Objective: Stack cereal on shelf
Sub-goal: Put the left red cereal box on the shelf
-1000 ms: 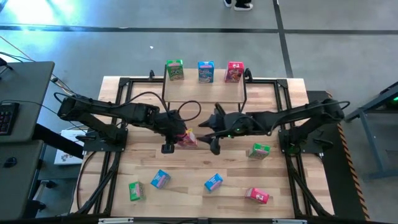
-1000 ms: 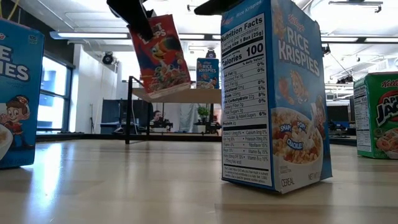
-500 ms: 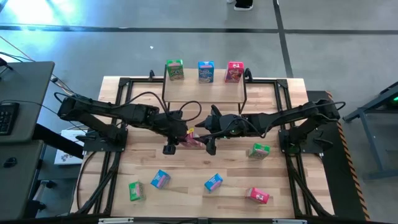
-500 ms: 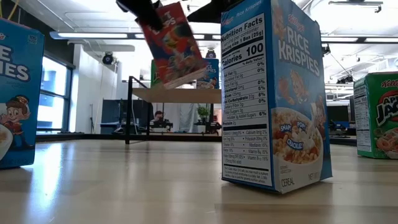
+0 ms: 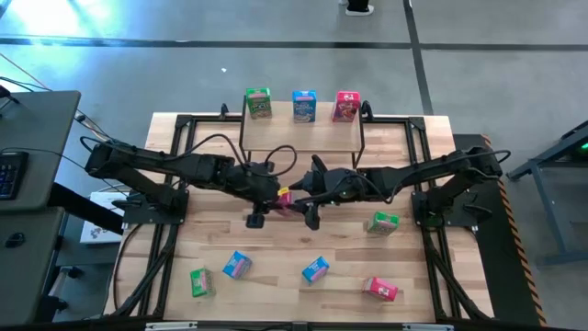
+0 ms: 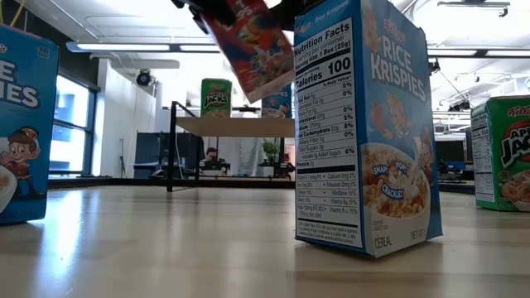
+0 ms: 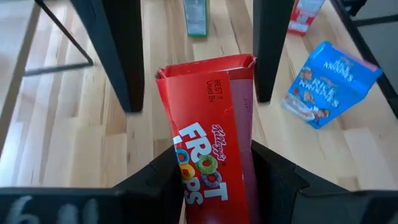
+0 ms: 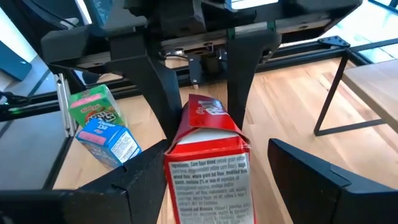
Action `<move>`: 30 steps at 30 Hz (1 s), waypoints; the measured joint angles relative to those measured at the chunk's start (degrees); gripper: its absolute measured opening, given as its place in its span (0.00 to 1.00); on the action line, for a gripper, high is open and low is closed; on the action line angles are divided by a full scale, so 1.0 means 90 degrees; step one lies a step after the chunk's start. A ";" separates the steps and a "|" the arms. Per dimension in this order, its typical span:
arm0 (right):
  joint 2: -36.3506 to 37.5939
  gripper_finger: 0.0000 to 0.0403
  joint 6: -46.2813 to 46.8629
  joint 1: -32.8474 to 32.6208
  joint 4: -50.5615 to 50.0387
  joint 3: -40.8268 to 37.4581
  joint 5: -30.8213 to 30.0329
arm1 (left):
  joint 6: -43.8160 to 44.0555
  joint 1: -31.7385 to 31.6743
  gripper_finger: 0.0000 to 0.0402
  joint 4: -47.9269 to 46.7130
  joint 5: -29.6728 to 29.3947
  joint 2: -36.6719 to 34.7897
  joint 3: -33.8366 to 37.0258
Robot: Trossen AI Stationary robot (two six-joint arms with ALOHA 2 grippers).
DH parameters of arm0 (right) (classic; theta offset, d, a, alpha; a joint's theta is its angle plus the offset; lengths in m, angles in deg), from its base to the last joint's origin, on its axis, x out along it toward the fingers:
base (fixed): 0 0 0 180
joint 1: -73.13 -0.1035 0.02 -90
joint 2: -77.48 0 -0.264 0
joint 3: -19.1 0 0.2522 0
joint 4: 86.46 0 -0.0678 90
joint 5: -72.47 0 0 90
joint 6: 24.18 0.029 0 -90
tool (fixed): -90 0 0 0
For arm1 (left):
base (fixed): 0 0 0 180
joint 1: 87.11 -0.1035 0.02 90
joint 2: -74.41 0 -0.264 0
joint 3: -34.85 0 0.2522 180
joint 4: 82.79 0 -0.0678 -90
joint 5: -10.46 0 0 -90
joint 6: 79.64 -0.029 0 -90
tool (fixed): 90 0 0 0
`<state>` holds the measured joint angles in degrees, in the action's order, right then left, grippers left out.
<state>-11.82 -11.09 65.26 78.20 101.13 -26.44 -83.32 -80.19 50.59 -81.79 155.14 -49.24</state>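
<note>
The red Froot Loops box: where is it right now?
In the high view the red Froot Loops box is held off the table mid-table, in front of the shelf, by the left gripper; the open right gripper straddles it.

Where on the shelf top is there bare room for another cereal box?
The light wood shelf is bare along its near strip. Its far edge is crowded by the green, blue and red-pink cereal boxes.
</note>
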 joint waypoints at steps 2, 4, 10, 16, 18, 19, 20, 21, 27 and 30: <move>0.0000 0.64 0.0060 0.0033 -0.0016 0.0000 0.0071 | 0.0003 0.0001 0.35 0.0055 -0.0009 0.0000 0.0000; 0.0000 0.63 0.0146 0.0043 -0.0036 -0.0002 0.0075 | 0.0019 0.0000 0.35 0.0060 -0.0016 0.0002 0.0000; 0.0000 0.50 0.0220 0.0043 -0.0039 -0.0002 0.0215 | 0.0257 0.0001 0.35 0.0102 -0.0011 0.0002 0.0000; 0.0000 0.42 0.0234 0.0043 -0.0039 -0.0002 0.0326 | 0.0296 0.0001 0.36 0.0116 -0.0006 0.0002 0.0000; 0.0000 0.41 0.0235 0.0043 -0.0039 -0.0002 0.0331 | 0.0296 0.0001 0.36 0.0118 -0.0004 0.0002 0.0000; 0.0000 0.40 0.0244 0.0043 -0.0039 -0.0002 0.0331 | 0.0311 0.0001 0.36 0.0118 -0.0004 0.0002 0.0000; 0.0000 0.40 0.0269 0.0043 -0.0039 -0.0002 0.0334 | 0.0346 -0.0010 0.36 0.0118 0.0010 0.0002 0.0000; 0.0000 0.40 0.0281 0.0043 -0.0039 -0.0002 0.0334 | 0.0369 -0.0020 0.36 0.0116 0.0030 0.0002 0.0000; 0.0000 0.40 0.0281 0.0046 -0.0036 -0.0005 0.0340 | 0.0577 -0.0023 0.36 0.0118 0.0036 0.0002 0.0000; 0.0000 0.40 0.0281 0.0046 -0.0036 -0.0005 0.0340 | 0.0637 -0.0023 0.36 0.0121 0.0035 0.0002 0.0000</move>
<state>-11.82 -8.56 65.67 77.87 101.09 -23.37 -77.59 -80.39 51.68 -81.48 155.16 -49.24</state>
